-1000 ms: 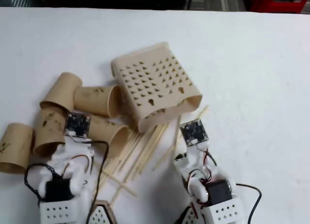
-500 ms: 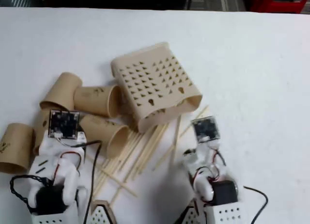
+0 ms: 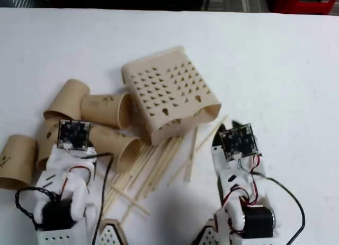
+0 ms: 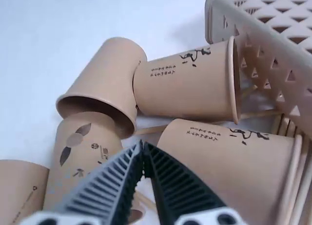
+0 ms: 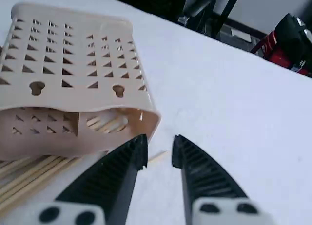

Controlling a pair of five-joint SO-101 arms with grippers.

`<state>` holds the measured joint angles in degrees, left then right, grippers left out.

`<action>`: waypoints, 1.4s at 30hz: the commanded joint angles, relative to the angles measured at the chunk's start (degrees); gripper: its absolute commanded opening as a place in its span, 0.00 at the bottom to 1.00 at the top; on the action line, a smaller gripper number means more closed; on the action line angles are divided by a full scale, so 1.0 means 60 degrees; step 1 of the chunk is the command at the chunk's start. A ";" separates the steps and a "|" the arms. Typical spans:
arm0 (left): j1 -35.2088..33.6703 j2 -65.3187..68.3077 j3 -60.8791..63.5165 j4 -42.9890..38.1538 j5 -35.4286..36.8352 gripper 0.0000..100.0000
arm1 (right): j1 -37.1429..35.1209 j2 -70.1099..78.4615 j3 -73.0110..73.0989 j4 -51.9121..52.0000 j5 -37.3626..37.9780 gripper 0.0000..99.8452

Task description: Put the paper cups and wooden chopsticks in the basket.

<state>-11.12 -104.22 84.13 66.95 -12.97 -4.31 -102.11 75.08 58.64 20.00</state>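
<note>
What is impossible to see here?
- High view: the upper wall of the basket hides its inside.
- High view: the chopsticks end under or inside the basket; unclear which.
- Left wrist view: the left gripper covers part of the leaf-printed cup; the edge cuts the corner cup.

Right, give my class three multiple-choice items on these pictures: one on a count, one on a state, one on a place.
1. How many brown paper cups are there? A) three B) five C) eight
2. How does the beige perforated plastic basket rest? A) on its side B) upright C) upside down
3. Where do most thin wooden chopsticks lie? A) inside a cup B) atop the basket C) on the white table at the basket's mouth
Answers: 1 B, five lie heaped beside the basket; 2 A, a holed wall faces up; 3 C, they fan out from its open end.
</note>
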 commanded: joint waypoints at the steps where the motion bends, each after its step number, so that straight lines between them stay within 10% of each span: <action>1: 0.0095 -0.0037 0.0103 -0.0396 -0.0337 0.03 | 0.0022 0.1048 -0.0718 -0.0535 0.0117 0.18; 21: 0.0095 -0.0037 0.0176 -0.0337 -0.0542 0.03 | -0.0198 1.2520 -0.3883 -0.4608 -0.0440 0.30; 27: 0.0095 -0.0037 0.0176 -0.0337 -0.0557 0.03 | -0.0256 1.3971 -0.4733 -0.4945 -0.0498 0.27; 33: 0.0095 -0.0037 0.0278 -0.0396 -0.0557 0.03 | -0.0183 1.4630 -0.5626 -0.4916 -0.0440 0.01; 42: 0.0095 -0.0037 0.0278 -0.0366 -0.0571 0.03 | -0.0168 1.3707 -0.5758 -0.4154 -0.0513 0.02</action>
<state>-11.12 -103.78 86.24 65.89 -15.78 -5.63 -14.46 43.43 31.21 17.63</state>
